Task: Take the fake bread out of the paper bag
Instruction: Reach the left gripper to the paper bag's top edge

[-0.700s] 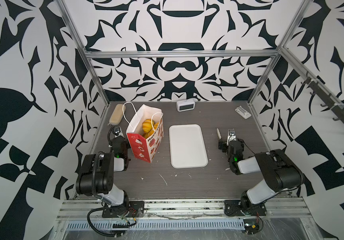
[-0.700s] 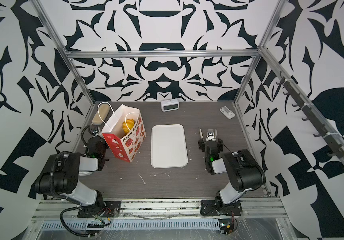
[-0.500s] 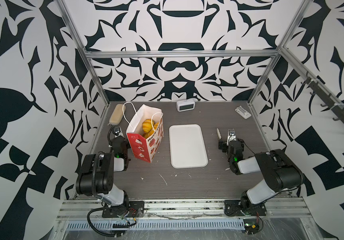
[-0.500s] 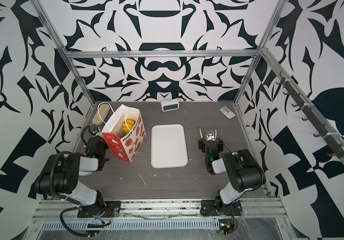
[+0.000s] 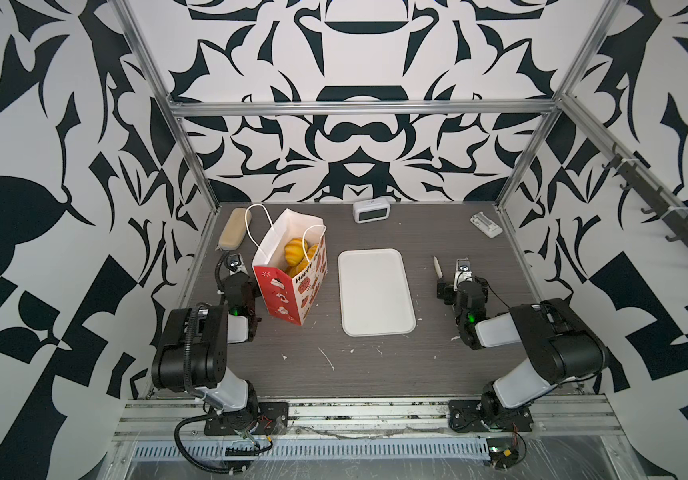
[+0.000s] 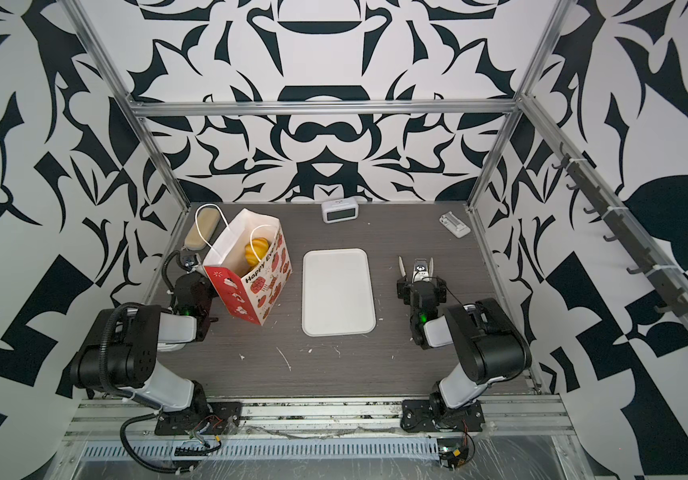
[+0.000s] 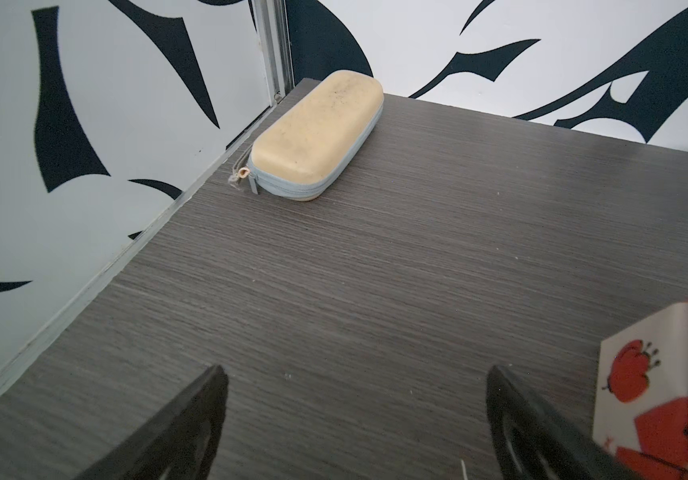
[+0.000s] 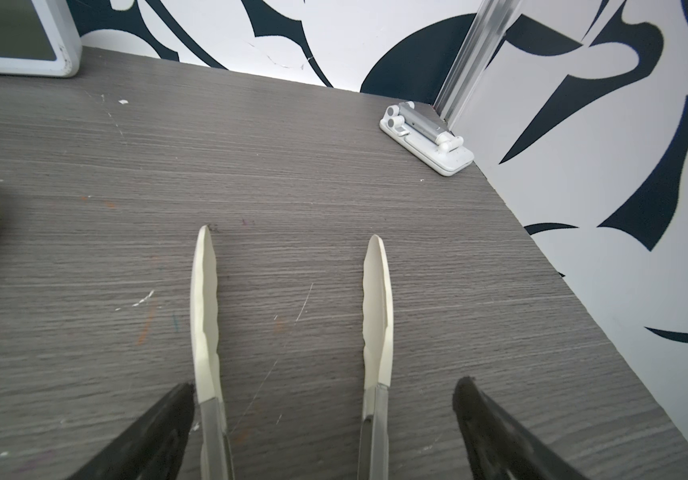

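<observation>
Nothing has moved since the earlier frames as far as I can tell: both arms are parked low at the front and the bag hasn't shifted.

So we're right at the start. The paper bag [image 5: 290,274] stands upright on the left side of the table [image 5: 375,365], mouth open, cord handles flopped over the rim. The fake bread [image 5: 294,252] is all still inside it. In both top views you can see glossy golden-orange lumps through the opening, but they're piled up, so I can't count them. Not one piece is out on the table, and the white tray [image 5: 375,291] just right of the bag is bare.

The left fingers [image 7: 192,419] are spread wide with nothing between them, just above the wood. The bag's printed corner sits just beside one of them in the left wrist view, not touching as far as I can see. The right fingers [image 8: 205,299], with the long white tips of a pair of tongs between them, are also wide apart and empty, well away from the bag on the far side of the tray.

Other clutter: a beige zip case [image 7: 317,137] in the back left corner, a small clock [image 5: 371,210] at the back wall, and a white folding stand [image 8: 425,141] in the back right corner.

My read is that basically everything is left: reach in, pull each piece out, repeat.
</observation>
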### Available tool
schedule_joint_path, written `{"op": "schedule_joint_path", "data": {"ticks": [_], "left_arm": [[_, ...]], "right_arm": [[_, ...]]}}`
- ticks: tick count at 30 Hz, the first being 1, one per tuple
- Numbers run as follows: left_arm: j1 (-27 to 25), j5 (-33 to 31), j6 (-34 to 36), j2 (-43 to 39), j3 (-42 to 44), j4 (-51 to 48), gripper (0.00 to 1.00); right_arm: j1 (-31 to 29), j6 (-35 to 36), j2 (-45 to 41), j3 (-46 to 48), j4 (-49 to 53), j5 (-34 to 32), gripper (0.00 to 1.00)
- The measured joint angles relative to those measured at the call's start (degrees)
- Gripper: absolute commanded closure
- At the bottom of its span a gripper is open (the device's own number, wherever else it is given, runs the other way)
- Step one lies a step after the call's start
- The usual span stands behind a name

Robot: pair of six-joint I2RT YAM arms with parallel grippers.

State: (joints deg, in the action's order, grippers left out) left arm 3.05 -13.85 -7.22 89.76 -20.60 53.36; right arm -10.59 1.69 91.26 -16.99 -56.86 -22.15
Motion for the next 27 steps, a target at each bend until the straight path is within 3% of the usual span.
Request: {"op": "schedule_joint_path", "data": {"ticks": [18,22,27], "left_arm": [[0.0,-0.4,0.0,-0.7,0.0,-1.0,0.01],[0.0,-3.7,-1.0,-7.5,0.2,-5.0,0.0],[0.0,-9.2,-2.0,-23.2,0.4,-10.7,0.02]], "right_arm": [[0.0,-0.2,-0.1,-0.5,-0.1,-2.0,0.02],[-0.6,-0.1,-4.0,0.5,0.9,-3.3,0.04],[-5.8,1.2,-16.6,-0.2,8.0,-8.0,0.04]]}}
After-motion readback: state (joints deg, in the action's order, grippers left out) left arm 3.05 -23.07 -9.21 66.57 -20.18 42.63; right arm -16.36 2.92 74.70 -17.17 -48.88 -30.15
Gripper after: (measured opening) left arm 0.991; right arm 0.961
